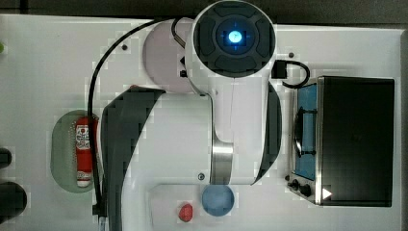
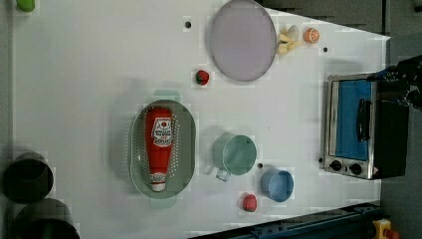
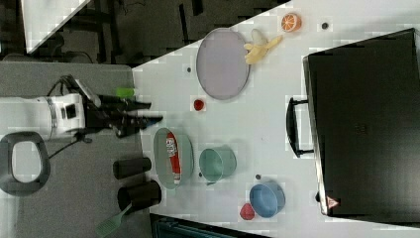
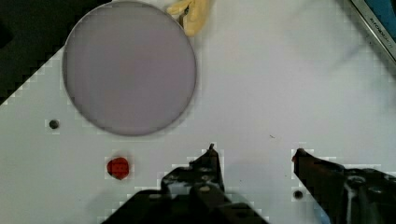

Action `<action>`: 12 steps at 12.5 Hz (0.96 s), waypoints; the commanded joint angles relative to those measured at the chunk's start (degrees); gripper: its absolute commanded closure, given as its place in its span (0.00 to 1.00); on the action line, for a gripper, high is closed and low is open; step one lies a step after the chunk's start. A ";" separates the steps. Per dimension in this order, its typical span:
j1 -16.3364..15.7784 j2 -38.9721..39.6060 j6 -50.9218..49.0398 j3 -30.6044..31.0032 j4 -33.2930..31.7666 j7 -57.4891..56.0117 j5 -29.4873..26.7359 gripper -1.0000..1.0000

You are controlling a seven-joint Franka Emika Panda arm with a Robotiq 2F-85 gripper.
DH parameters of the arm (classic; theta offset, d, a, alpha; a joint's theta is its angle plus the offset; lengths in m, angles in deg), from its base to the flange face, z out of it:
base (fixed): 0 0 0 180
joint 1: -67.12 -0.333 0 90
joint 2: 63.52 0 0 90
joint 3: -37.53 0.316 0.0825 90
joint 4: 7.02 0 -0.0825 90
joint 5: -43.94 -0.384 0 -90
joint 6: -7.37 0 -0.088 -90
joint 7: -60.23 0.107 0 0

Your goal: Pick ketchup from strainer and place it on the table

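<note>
The ketchup (image 2: 159,145), a slim red bottle with a white label, lies lengthwise inside the pale green strainer (image 2: 185,149) on the white table (image 2: 89,74). It also shows as the ketchup (image 1: 84,151) in the strainer (image 1: 62,149), and as the ketchup (image 3: 173,158) in the strainer (image 3: 161,156). My gripper (image 4: 256,151) is open with nothing between its fingers, over bare table near the round plate (image 4: 130,67). In the right view the gripper (image 3: 148,118) only looks close to the strainer's upper end, apart from the bottle.
A green cup (image 2: 234,154), a blue cup (image 2: 277,185) and two red strawberries (image 2: 202,77) (image 2: 249,202) stand near the strainer. A toaster oven (image 2: 363,129) is at the left view's right. Two black cylinders (image 2: 27,177) stand at the left view's left. A banana (image 4: 191,14) lies by the plate.
</note>
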 commanded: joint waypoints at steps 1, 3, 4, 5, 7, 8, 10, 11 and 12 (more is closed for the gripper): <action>5.80 -15.46 -10.11 3.54 -6.09 4.72 -0.99 0.21; 5.36 -15.18 -10.07 4.65 -6.09 4.72 -1.13 0.00; 4.91 -14.91 -10.05 5.72 -6.09 4.72 -1.13 0.00; 4.41 -14.55 -9.90 7.15 -6.09 4.72 -1.13 0.00; 3.26 -13.55 -7.68 10.88 -6.09 4.72 -1.13 0.00; 2.72 -12.96 -5.90 13.11 -6.09 4.72 -1.13 0.00; 2.07 -11.55 -2.15 17.84 -6.10 4.80 -1.13 0.00; 1.87 -10.61 -0.34 20.31 -6.11 4.82 -1.13 0.00; 1.67 -9.53 1.12 22.89 -6.16 4.82 -1.13 0.00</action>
